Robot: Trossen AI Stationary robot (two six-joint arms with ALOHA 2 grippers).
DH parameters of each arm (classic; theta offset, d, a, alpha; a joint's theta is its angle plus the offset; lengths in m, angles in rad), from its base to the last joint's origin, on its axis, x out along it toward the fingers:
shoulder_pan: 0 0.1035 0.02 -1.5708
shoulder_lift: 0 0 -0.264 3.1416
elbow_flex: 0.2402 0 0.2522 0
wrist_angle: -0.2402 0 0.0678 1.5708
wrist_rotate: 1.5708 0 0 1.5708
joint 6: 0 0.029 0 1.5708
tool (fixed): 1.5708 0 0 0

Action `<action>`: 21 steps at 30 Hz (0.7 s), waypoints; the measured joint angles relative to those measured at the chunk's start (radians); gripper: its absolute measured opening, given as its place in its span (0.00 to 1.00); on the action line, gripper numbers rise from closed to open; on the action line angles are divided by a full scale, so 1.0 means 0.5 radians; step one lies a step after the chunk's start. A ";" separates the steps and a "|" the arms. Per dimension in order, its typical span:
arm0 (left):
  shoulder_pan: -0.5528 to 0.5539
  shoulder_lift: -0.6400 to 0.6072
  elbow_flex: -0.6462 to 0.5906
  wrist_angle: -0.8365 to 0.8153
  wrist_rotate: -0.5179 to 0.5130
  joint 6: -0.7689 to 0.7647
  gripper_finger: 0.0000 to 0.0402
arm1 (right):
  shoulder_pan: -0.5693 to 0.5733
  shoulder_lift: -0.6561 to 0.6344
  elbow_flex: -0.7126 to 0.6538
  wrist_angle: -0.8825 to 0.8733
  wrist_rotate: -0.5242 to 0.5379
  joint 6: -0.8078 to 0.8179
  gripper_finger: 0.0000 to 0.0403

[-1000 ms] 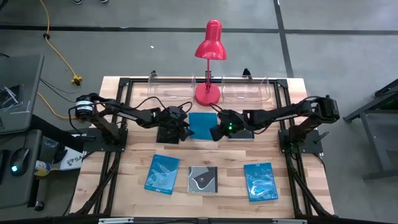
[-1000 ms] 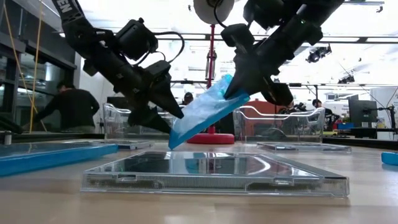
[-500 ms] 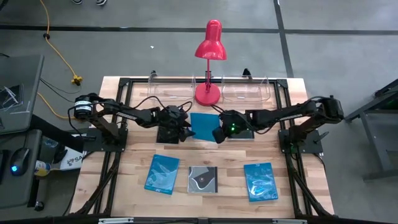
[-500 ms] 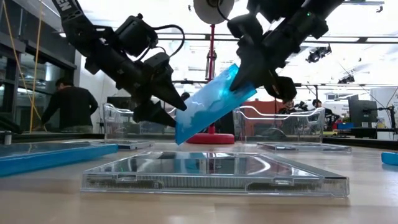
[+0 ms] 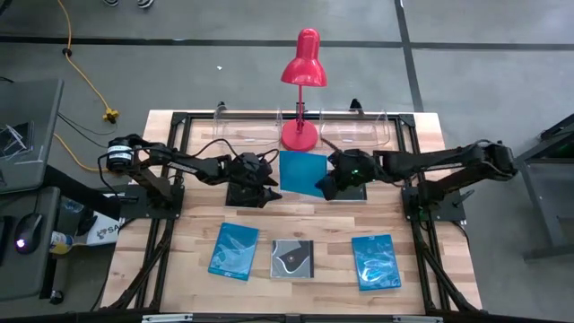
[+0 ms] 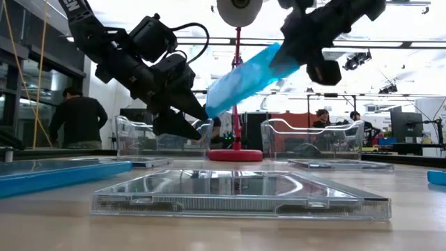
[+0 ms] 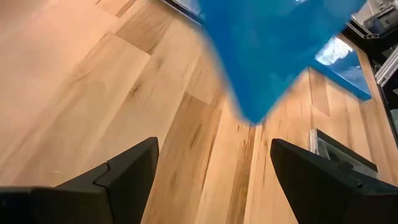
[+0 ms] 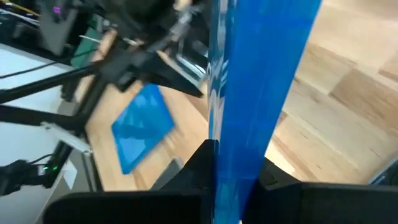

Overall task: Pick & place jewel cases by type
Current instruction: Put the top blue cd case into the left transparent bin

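Note:
A plain blue jewel case (image 5: 301,172) hangs tilted above the middle of the table, with my right gripper (image 5: 325,184) shut on it. In the low view the case (image 6: 240,78) slants down toward my left gripper (image 6: 203,127). That gripper stands open just left of the case, its fingers (image 7: 124,177) apart and touching nothing. A dark case (image 5: 240,193) lies under the left arm and a grey one (image 5: 352,191) under the right gripper. Two blue patterned cases (image 5: 233,250) (image 5: 376,261) and a dark one with a white swirl (image 5: 293,258) lie flat in the near row. My right gripper pinches the blue case between its two fingers (image 8: 202,165) at the case's right edge (image 8: 239,168), near its near corner. The fingers come from the table's right, slanting down. The case is lifted clear of the table and tilted, its left end (image 6: 212,101) lowest.
A red desk lamp (image 5: 300,90) stands at the far middle between two clear plastic trays (image 5: 247,133) (image 5: 354,133). Bare wood shows between the middle and the near row. People stand in the room behind the table.
My right gripper has risen and drawn back toward the table's right edge, keeping its hold on the blue case. The case's lower left end, which was down at the table, has lifted clear, and the case now hangs higher.

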 joint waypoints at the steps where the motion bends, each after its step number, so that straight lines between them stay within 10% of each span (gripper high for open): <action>1: 0.021 0.000 0.000 -0.005 0.025 0.004 0.76 | 0.000 -0.031 0.000 -0.003 0.000 -0.005 0.05; 9: 0.245 -0.168 -0.005 -0.015 0.253 0.043 0.76 | 0.000 -0.204 0.001 -0.050 -0.008 -0.124 0.05; 21: 0.427 -1.112 -0.005 -0.351 0.256 0.523 0.76 | 0.112 -0.405 0.002 0.072 0.084 -0.452 0.05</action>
